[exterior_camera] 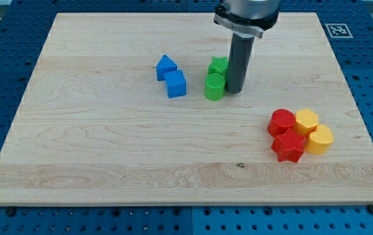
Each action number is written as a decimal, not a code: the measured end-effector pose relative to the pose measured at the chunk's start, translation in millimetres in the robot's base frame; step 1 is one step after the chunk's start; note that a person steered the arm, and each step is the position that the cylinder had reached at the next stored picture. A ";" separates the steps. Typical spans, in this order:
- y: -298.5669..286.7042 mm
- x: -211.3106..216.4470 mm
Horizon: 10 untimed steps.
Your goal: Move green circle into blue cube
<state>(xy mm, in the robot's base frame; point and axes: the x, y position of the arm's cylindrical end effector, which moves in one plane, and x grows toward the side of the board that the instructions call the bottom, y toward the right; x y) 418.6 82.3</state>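
A pale wooden board (108, 163) on a blue pegboard bench. Nearest, red and yellow blocks (300, 134) cluster at the view's right. Mid-board, my tip (233, 89) presses the green circle's (214, 85) right side; the blue cube (176, 84) waits just left. No jaws exist, only rod. An off-centre push could deflect it toward the green star (218, 65) or blue house-shaped block (166, 66); open board lies leftward.

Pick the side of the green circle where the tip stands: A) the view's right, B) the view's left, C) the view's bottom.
A: my tip stands just on the view's right of the green circle, while the blue cube lies apart on the view's left of it.
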 end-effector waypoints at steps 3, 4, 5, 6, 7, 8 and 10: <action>7.3 8.4; -9.2 8.4; -22.5 8.3; -22.5 8.3; -26.3 8.2; -35.5 4.1; -37.4 -2.5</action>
